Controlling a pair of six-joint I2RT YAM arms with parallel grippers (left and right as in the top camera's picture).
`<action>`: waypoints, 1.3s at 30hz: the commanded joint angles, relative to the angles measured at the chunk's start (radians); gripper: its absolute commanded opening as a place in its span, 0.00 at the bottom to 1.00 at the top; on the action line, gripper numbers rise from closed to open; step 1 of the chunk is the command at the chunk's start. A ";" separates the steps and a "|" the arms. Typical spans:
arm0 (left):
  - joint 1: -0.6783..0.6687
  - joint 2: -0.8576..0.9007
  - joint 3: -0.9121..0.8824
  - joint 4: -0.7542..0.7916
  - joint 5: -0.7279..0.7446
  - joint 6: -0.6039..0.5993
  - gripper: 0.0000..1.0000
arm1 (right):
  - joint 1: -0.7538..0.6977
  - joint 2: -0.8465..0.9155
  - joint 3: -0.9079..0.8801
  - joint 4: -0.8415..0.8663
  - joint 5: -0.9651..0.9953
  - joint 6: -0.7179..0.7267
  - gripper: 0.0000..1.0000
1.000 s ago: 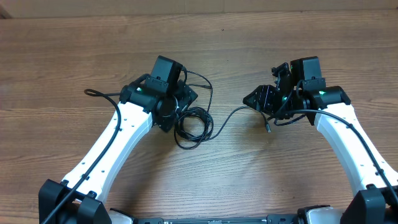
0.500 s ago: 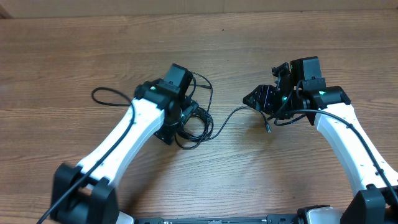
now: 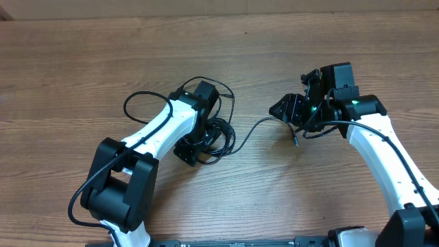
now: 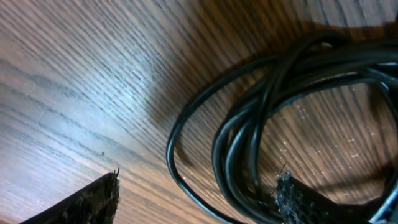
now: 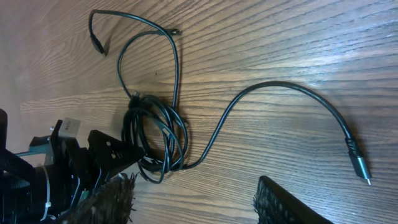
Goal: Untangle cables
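The left hand hangs low over the table with its fingers apart. The coiled part of the cables lies between them, touching one fingertip. The right hand is also spread and holds nothing. It is near a loose plug, whose strand curves back to the coil. Farther off, another strand loops away from the bundle.

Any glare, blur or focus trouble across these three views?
Overhead: evenly lit, cables sharp. Left wrist: very close, so they look slightly soft, with a pale glare patch on the table. Right wrist: crisp down to the plug, with a mild sheen on the wood.
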 commanded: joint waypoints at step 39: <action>0.126 -0.015 -0.153 0.315 0.290 0.249 1.00 | 0.004 0.001 0.008 -0.012 0.037 -0.011 0.66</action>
